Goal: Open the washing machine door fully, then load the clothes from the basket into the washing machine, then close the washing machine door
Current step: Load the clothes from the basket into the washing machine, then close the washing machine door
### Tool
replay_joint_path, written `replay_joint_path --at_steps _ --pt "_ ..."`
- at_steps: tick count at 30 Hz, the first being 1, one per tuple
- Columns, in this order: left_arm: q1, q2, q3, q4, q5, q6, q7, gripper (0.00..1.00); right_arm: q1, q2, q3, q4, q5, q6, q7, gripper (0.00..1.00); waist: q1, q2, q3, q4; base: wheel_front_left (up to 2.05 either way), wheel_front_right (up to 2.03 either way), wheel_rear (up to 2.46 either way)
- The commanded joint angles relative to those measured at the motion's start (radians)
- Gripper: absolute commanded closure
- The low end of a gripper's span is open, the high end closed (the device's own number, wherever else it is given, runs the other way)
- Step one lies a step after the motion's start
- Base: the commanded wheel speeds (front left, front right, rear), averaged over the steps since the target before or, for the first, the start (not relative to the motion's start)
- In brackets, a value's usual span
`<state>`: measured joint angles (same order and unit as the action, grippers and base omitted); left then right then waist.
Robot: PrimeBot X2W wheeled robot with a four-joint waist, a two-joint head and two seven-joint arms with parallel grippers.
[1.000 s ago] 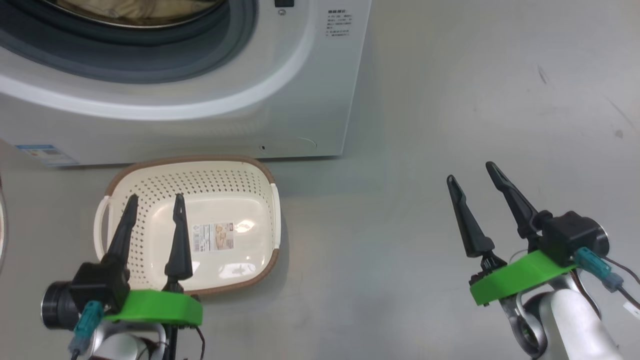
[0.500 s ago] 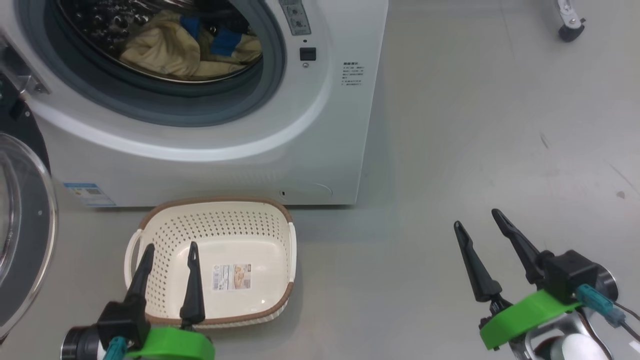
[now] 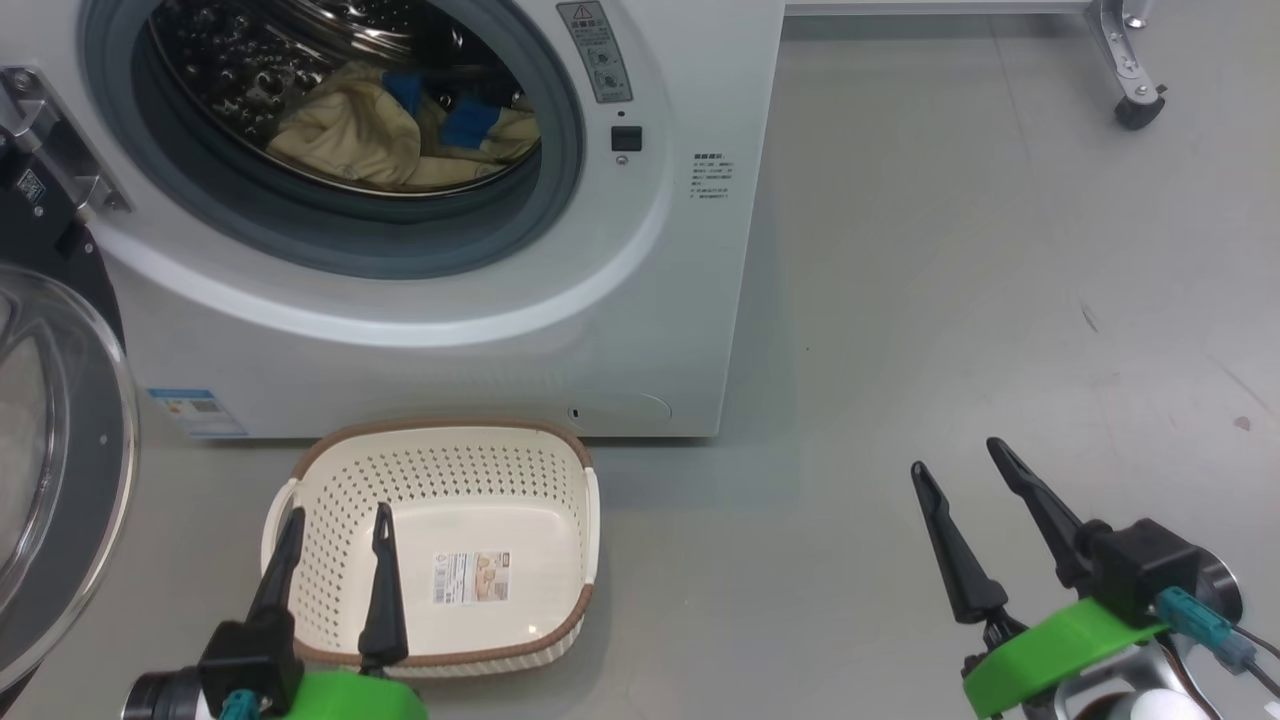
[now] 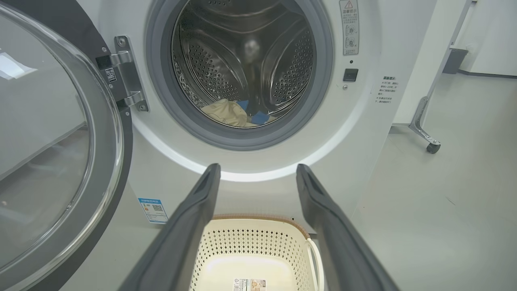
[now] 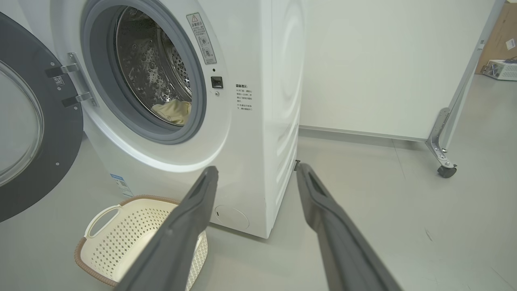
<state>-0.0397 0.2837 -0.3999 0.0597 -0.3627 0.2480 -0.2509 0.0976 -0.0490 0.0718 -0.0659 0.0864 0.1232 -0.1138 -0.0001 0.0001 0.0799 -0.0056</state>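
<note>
The left claw (image 3: 338,513) has its two fingers spread wide and grips nothing. Its wrist is cut off by the bottom edge of the head view. Its tips overlap the near-left part of the basket (image 3: 450,470), which sits on the floor (image 3: 850,350) just ahead of it with a label on its bottom. How high the tips hang over the rim is hard to judge.

Straight beyond the basket stands the washing machine (image 3: 650,300). The clothes (image 3: 350,140) lie low in its drum (image 3: 220,60) as a pale yellow heap with blue patches, the print too small to make out. Left of this claw, the washing machine door (image 3: 100,440) stands swung open, partly cut off by the frame. The right claw (image 3: 955,458), equally wide and empty, hovers over bare floor, well right of the basket.
</note>
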Motion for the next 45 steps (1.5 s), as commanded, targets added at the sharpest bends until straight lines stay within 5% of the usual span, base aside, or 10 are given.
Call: replay_joint_path --at_steps 1,18,45 --pt "-0.025 0.007 0.043 -0.024 0.008 0.077 -0.011 0.00 -0.017 -0.005 0.016 -0.041 -0.010 0.008 0.004 0.00 0.0001 -0.0001 -0.001 0.000 0.00 0.00 0.00" --pt "-0.046 0.006 0.052 -0.018 0.048 0.057 -0.011 0.00 -0.014 -0.002 0.011 -0.050 -0.011 0.008 0.006 0.00 0.0001 -0.0001 0.012 0.006 -0.16 0.16 0.00" --pt "-0.062 -0.008 0.078 -0.029 0.068 0.011 -0.011 0.00 -0.026 -0.001 -0.005 -0.039 -0.007 0.008 -0.002 0.00 0.0001 -0.0001 0.012 0.018 -1.22 1.22 0.00"
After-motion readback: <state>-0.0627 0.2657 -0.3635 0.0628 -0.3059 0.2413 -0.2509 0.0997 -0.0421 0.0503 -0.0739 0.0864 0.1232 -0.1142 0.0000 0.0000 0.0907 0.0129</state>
